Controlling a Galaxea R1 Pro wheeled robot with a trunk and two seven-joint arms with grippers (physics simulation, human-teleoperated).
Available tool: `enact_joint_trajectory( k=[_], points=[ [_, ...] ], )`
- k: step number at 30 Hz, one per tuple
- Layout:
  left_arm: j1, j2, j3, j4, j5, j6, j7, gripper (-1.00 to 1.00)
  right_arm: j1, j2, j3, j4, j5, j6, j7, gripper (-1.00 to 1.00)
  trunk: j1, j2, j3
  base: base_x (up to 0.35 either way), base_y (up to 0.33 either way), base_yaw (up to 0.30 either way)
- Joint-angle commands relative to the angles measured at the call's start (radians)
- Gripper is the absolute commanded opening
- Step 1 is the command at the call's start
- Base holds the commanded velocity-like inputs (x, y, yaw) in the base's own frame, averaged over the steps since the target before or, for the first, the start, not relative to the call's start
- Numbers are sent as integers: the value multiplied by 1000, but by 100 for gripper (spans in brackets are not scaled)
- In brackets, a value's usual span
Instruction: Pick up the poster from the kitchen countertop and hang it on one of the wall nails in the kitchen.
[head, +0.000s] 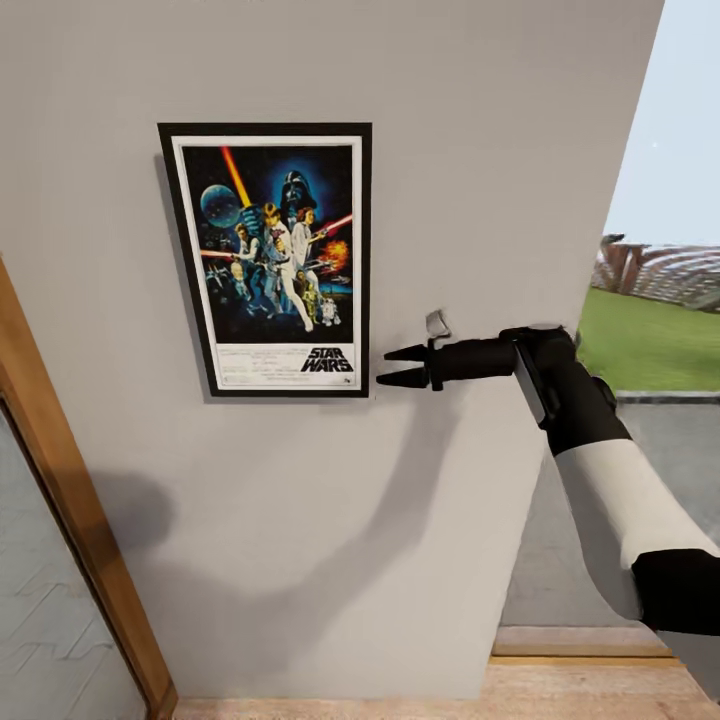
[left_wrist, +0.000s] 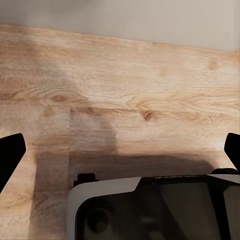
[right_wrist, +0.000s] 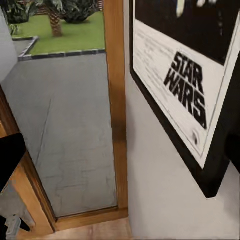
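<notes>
My right arm reaches level across the wall (head: 480, 150), gripper (head: 400, 366) spread, tips just beside the poster's (head: 272, 260) lower corner. Poster hangs flat on the wall. Left gripper (left_wrist: 120, 150) spread over wood floor (left_wrist: 125, 80).

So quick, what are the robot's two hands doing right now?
Left gripper: open, holding nothing, over the wooden floor.
Right gripper: open, empty, just beside the poster.

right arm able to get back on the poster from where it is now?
Probably yes. The right tool sits open just beside the poster's lower right corner, apart from the frame, with only bare wall between them. The poster lies flat on the wall, so gripping its edge could be awkward.
</notes>
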Motion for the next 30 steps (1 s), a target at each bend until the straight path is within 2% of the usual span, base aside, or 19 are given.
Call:
enact_joint_trajectory(
  k=[1,4,6,10,12,14,15,17,19,24,25,27,28,30],
  points=[
    [1,0,3,0,6,2,-7,100,36,-1,1,-2,0,9,3,100,0,-1,0,-149,0,0],
    [1,0,3,0,6,2,-7,100,107,-3,-3,-3,0,6,3,100,0,-1,0,-230,0,0],
    [1,0,4,0,6,2,-7,100,167,-5,-26,-4,-1,4,3,100,0,-1,0,-143,0,0],
    [1,0,4,-1,7,2,-8,100,272,-6,-108,-6,-2,-38,5,100,0,-1,0,-75,0,0],
    [1,0,5,-1,8,1,-8,100,380,-6,-182,-6,-3,-135,7,100,0,-1,0,-27,0,0],
    [1,0,5,-1,8,1,-9,100,428,-7,-204,-6,-3,-181,7,100,0,-1,0,-15,0,0],
    [1,0,5,0,8,1,-9,100,473,-7,-218,-6,-2,-216,8,100,0,-1,0,-9,0,0],
    [1,0,5,0,8,1,-9,100,519,-7,-227,-6,-2,-243,9,100,0,-1,0,-6,0,0],
    [1,0,5,0,8,1,-8,100,606,-7,-237,-7,0,-290,9,100,0,-1,0,-3,0,0],
    [1,0,5,1,8,2,-7,100,714,-7,-244,0,3,-363,6,100,0,-1,0,-1,0,0],
    [1,0,5,1,8,2,-6,100,756,-7,-249,3,4,-387,4,100,0,-1,0,0,0,0],
    [1,-1,5,1,8,2,-5,100,798,-7,-253,12,5,-403,3,100,0,-1,0,0,0,0],
    [1,-1,5,1,8,3,-4,100,837,-7,-257,34,6,-413,-2,100,0,-1,0,0,0,0],
    [1,-2,5,3,7,3,-3,100,869,-8,-259,70,6,-421,-13,100,0,-1,0,0,0,0]
  ],
)
